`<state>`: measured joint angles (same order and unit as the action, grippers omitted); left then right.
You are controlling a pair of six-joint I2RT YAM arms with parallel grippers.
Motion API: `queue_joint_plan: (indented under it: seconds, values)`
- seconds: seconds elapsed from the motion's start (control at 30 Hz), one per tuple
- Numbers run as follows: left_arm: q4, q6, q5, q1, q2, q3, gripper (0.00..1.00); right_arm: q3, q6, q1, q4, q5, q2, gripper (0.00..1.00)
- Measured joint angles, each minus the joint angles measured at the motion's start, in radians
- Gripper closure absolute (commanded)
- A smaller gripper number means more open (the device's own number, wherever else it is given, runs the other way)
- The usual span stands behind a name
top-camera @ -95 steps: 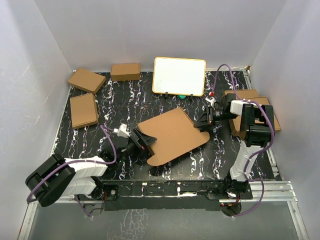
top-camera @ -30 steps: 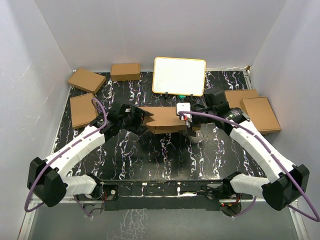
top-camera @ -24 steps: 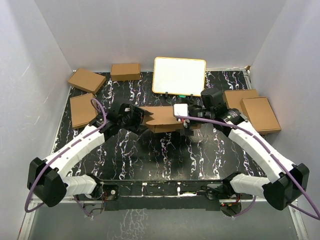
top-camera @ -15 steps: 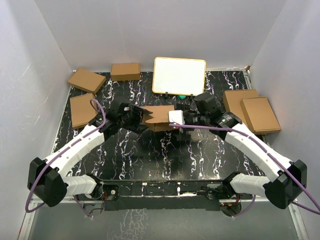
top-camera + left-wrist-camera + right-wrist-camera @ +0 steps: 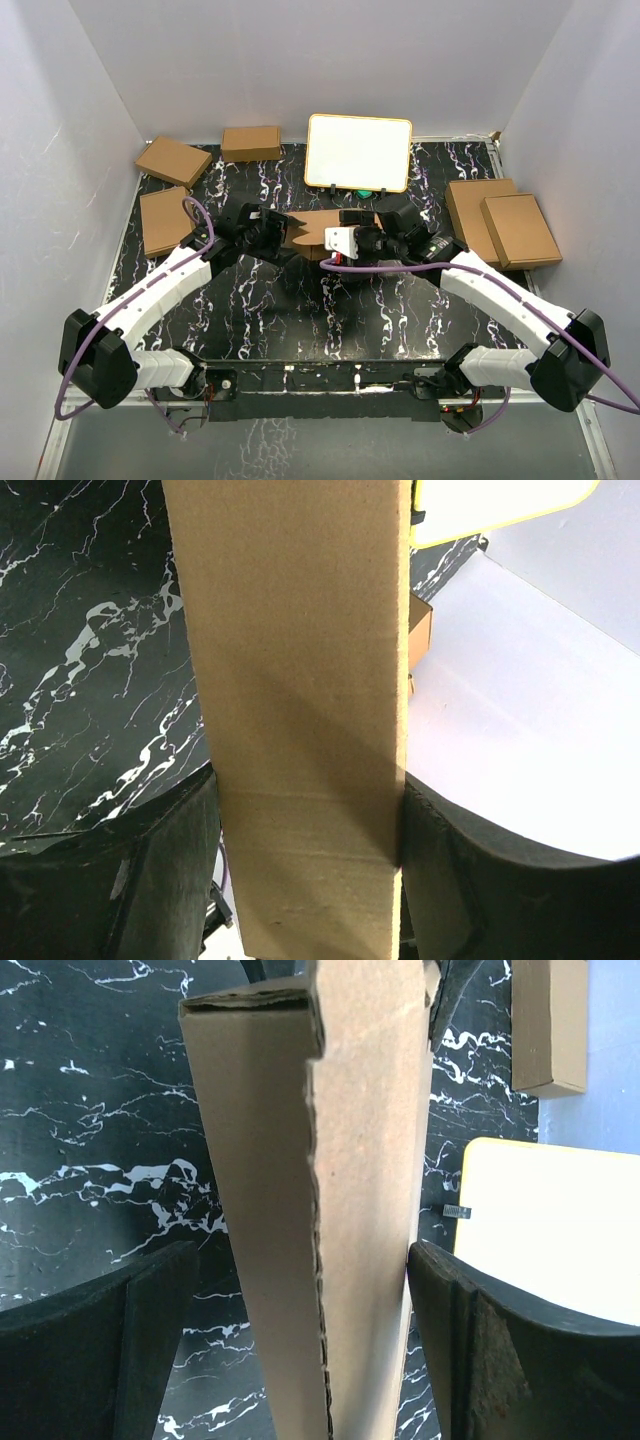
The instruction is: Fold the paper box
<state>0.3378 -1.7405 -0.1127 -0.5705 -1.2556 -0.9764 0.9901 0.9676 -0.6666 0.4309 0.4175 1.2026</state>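
The paper box (image 5: pixel 312 231) is a brown cardboard piece folded into a narrow upright shape, held up at the table's middle back between both arms. My left gripper (image 5: pixel 277 238) is shut on its left end. In the left wrist view the cardboard (image 5: pixel 290 630) fills the gap between both fingers of that gripper (image 5: pixel 305 790). My right gripper (image 5: pixel 350 240) is at the right end. In the right wrist view the folded panels (image 5: pixel 370 1110) stand between its jaws (image 5: pixel 300 1250). The right finger (image 5: pixel 450 1320) touches the card, and a gap shows beside the left finger (image 5: pixel 150 1320).
A white board with a tan frame (image 5: pixel 358 152) stands just behind the box. Small folded brown boxes lie at the back left (image 5: pixel 173 160), (image 5: pixel 250 143), (image 5: pixel 167 221), and two more at the right (image 5: pixel 505 225). Grey walls enclose the black marbled table (image 5: pixel 300 320).
The sheet lay flat and low on the table three seconds ago; now it is folded and raised. In the last second my right gripper slid left along it towards the left gripper.
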Motion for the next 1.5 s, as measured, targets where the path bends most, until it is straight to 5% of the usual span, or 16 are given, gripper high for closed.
queue_joint_plan:
  seconds: [0.4,0.63,1.03,1.5]
  values:
    - [-0.002,-0.006,0.0,0.002,-0.001,0.0,0.67,-0.024,-0.011,-0.015,-0.065,-0.071,0.003,0.34]
    - [-0.006,-0.008,0.0,0.006,-0.001,0.0,0.59,-0.024,-0.027,-0.019,-0.066,-0.078,0.003,0.38]
    - [-0.116,-0.047,0.013,0.006,0.079,0.062,0.03,-0.023,-0.111,0.008,-0.092,-0.068,0.003,0.4]
    - [-0.117,0.099,0.156,0.008,0.354,0.112,0.03,0.043,-0.345,0.158,-0.098,0.076,0.006,0.41]
